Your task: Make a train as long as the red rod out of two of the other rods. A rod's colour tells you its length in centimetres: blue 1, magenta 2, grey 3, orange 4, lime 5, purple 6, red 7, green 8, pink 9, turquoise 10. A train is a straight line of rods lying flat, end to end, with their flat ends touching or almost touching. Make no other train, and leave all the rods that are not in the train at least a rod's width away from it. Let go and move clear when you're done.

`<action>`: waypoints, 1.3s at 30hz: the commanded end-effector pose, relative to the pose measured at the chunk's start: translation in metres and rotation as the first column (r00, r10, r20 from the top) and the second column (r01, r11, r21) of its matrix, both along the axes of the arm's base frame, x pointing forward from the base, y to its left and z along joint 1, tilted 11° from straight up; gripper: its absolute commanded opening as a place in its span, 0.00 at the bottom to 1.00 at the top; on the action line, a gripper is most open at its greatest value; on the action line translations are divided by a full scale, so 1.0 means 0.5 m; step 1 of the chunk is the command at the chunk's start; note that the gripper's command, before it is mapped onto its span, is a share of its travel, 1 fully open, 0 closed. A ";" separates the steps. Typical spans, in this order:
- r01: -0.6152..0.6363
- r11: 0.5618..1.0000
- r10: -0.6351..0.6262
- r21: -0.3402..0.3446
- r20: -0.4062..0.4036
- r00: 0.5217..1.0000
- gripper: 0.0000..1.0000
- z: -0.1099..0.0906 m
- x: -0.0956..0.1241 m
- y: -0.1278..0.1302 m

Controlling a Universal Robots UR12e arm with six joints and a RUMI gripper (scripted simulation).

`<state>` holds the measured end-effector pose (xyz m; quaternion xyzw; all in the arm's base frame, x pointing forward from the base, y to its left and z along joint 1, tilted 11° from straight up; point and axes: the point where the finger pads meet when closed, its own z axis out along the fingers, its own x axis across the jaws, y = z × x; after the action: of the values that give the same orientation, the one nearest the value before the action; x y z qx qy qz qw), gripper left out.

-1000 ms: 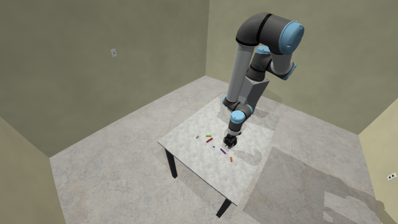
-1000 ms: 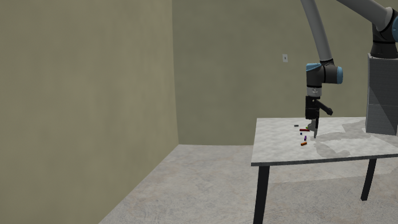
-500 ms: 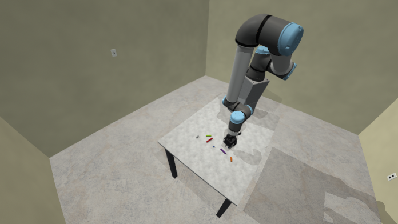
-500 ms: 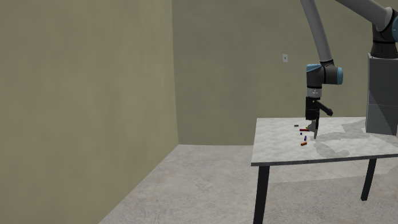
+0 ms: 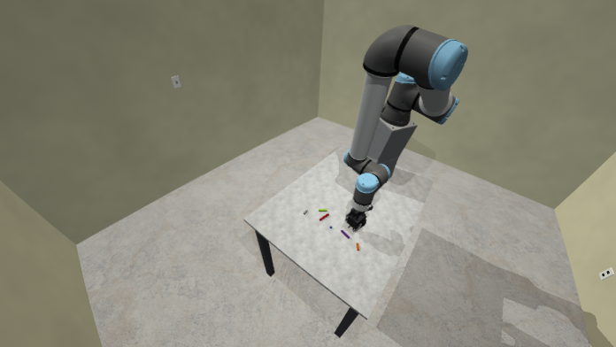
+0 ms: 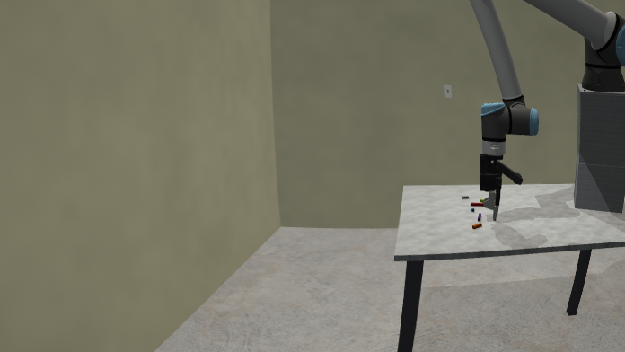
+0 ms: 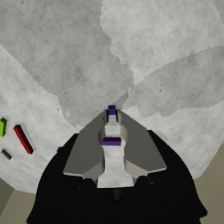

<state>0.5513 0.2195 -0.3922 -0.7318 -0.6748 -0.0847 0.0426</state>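
We have the pincer pointing down low over the table, its fingers clenched on a small blue rod that shows at the tips in our wrist view. We cannot tell whether that rod touches the table.

Seen from the top, the purple rod lies flat near the pincer, which is at its two o'clock. It runs from about half past ten to half past four, and our wrist view shows it apart from the gripped blue rod.

Around the purple rod, still reading our top view, we find the orange rod towards half past four, near it and pointing roughly twelve to six. A second blue rod is at ten o'clock, partly hidden by the pincer in the wrist view. Beyond it, also towards ten, is the red rod, slanting from two to eight.

The lime rod lies near the red one, at its twelve, running nine to three. We see the grey rod between nine and ten from the red. No two rods form a train.

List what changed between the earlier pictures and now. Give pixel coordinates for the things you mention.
The gripper (image 5: 355, 228) (image 6: 495, 219) (image 7: 111, 110) has come down slightly; it is shut on a blue rod (image 7: 112, 108), though when it took hold I cannot tell. The purple rod (image 5: 345, 234) (image 6: 479, 217) (image 7: 111, 142), orange rod (image 5: 358, 246) (image 6: 477, 226) and red rod (image 5: 324, 217) (image 6: 476, 204) (image 7: 23, 139) look unmoved.
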 end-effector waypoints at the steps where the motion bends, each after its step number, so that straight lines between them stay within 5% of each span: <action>1: 0.000 1.000 0.000 -0.001 0.002 1.000 0.00 0.000 0.002 0.001; 30: 0.000 1.000 0.000 -0.001 0.002 1.000 0.00 0.000 0.002 0.001; 39: 0.000 1.000 0.000 -0.001 0.002 1.000 0.08 0.000 0.002 0.001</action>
<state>0.5513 0.2195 -0.3921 -0.7318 -0.6748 -0.0847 0.0425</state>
